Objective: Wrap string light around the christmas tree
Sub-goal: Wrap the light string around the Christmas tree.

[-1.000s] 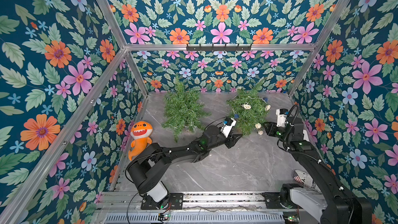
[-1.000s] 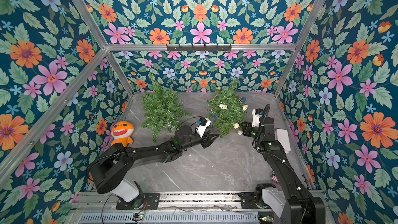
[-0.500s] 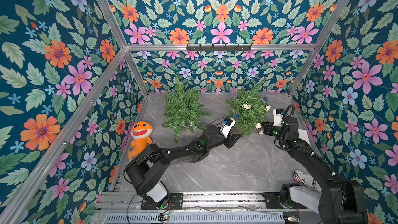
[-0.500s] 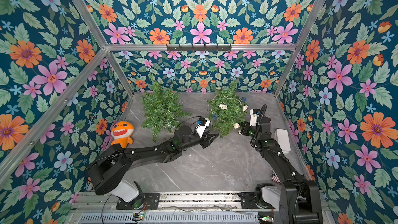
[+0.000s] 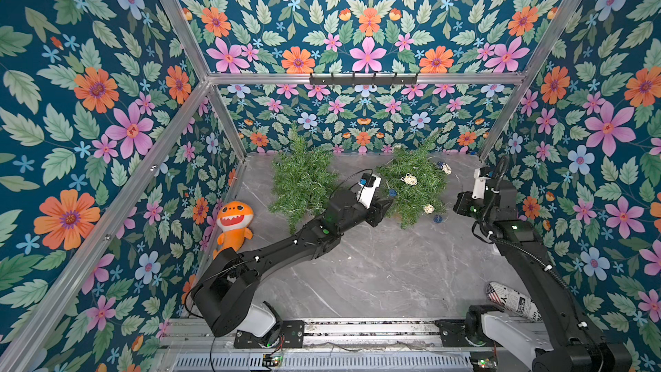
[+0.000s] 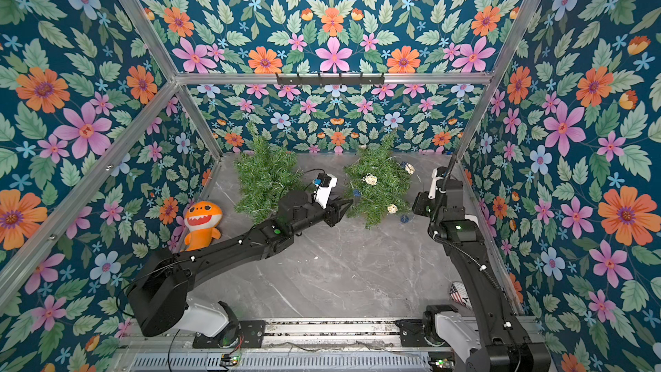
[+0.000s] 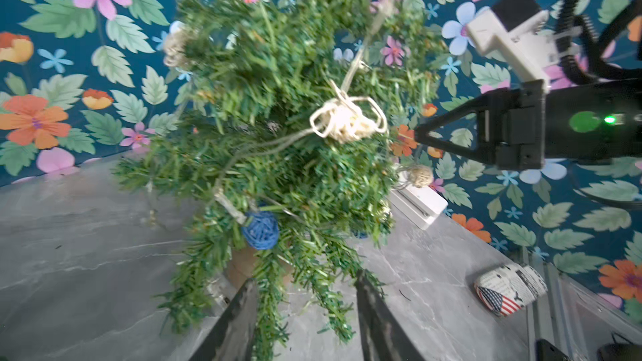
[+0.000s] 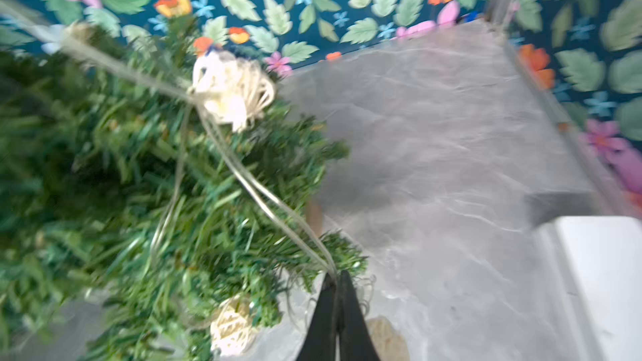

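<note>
Right wrist view shows the string light (image 8: 258,194) best. Its pale wire runs from a white woven ball (image 8: 231,93) on the christmas tree (image 8: 139,185) down across the branches to the right end effector (image 8: 335,277). That end effector's jaws are pressed together on the wire beside the tree's flank, well above the table (image 8: 434,168). The tree stands near the far edge of the table, toward the far right corner. Balls are already draped over its crown and flanks, and a blue ball (image 5: 437,219) lies loose on the table beside it. The wrapping looks part-way done, and the step in hand is, I judge, drawing a length of wire for another turn. The next move calls for carrying that wire around the tree, slack enough not to tip it or drag off the loops already laid. It would likely go toward the left end effector (image 7: 305,296), which stands about half open on the tree's opposite side, gripping nothing, with branch tips hanging between its fingers. The left arm reaches long and low from the near edge diagonally across the table. The right arm climbs along the right edge, elbow bent, wrist turned in toward the tree. A bare second tree (image 5: 302,180) stands further left along the far edge.
</note>
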`<state>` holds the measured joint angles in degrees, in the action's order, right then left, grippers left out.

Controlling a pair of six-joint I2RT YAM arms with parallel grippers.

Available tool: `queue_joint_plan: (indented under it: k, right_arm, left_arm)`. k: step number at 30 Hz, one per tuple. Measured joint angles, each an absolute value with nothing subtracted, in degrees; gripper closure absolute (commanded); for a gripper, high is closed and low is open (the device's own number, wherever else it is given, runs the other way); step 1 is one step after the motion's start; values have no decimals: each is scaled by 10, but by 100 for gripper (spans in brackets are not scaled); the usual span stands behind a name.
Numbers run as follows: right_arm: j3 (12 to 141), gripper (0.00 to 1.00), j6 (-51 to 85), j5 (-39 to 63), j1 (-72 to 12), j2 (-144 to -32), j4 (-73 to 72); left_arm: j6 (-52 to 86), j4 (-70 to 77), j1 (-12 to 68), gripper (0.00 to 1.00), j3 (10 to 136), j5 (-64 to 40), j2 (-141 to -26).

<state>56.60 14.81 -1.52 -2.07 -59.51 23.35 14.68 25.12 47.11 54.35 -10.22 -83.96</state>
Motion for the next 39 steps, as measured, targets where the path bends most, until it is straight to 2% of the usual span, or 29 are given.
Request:
queue_joint_plan:
  k: [8,12,19,28,34,39]
  right_arm:
    - [663,100,183,-181,-53,-654,208]
    - [702,100,183,-226,-58,-690,180]
    - [767,100,183,-237,-66,-757,123]
    - [802,100,215,-251,-109,-833,53]
    - [828,100,207,-290,-134,-884,-44]
    - [861,100,206,-249,-133,-943,-121]
  left_arm:
    - [178,175,443,52,608,-51,-840]
    - [176,160,436,53,628,-57,-843]
    - [163,141,390,52,699,-78,-889]
    - [132,106,357,52,874,-140,-1008]
    - [129,98,352,49,954,-168,-1096]
    - [131,107,352,49,983,-211,-1142]
